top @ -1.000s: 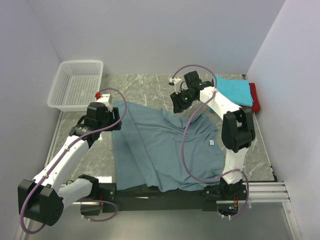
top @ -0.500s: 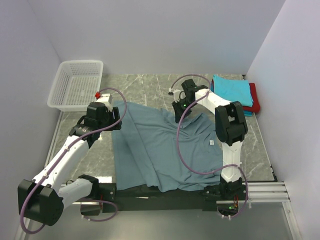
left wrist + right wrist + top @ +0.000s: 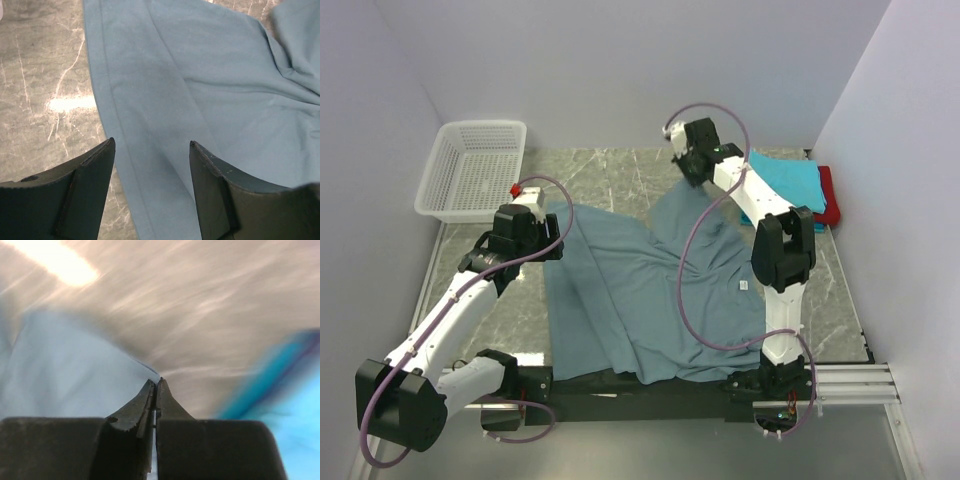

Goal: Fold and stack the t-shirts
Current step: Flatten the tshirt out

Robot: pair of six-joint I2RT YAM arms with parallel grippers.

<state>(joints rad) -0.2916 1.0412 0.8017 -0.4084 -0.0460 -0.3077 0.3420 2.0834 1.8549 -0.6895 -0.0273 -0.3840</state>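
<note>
Main item: large dusty grey-blue short-sleeved cloth t-shirt (image 3: 640, 290), spread out and wrinkled across the centre of the grey marbled table (image 3: 610, 175). Its lower part reaches the black rail at the bottom of the top view. A small white neck label (image 3: 743, 286) is seen on it, right of centre.

One part of the shirt is drawn up into a peak toward the upper centre-right of the top view. The peak is pinched by the right tool (image 3: 692, 176), which is clenched on the cloth. In the right wrist view the tool (image 3: 156, 382) is seen with both tips pressed together and the shirt's edge (image 3: 75, 375) caught between them at lower left. That view is motion-blurred.

The left tool (image 3: 542, 245) is released, with its jaws spread wide, and is placed over the shirt's left edge, left of centre in the top view. In the left wrist view the tool (image 3: 150, 145) is seen with its dark fingers (image 3: 85, 190) at the bottom of the frame. The shirt (image 3: 200, 90) fills the centre and right, and its hemmed edge runs between the fingers. Bare table (image 3: 40, 75) is seen on the left. Contact with the cloth cannot be told.

A bright turquoise folded t-shirt (image 3: 785, 180) is stacked on a red folded t-shirt (image 3: 828, 195) at the upper right, just beside the right arm. The turquoise one shows as a blur (image 3: 280, 390) at the right of the right wrist view.

A white plastic mesh basket (image 3: 475, 170) is located at the upper left, well apart from the stack.
</note>
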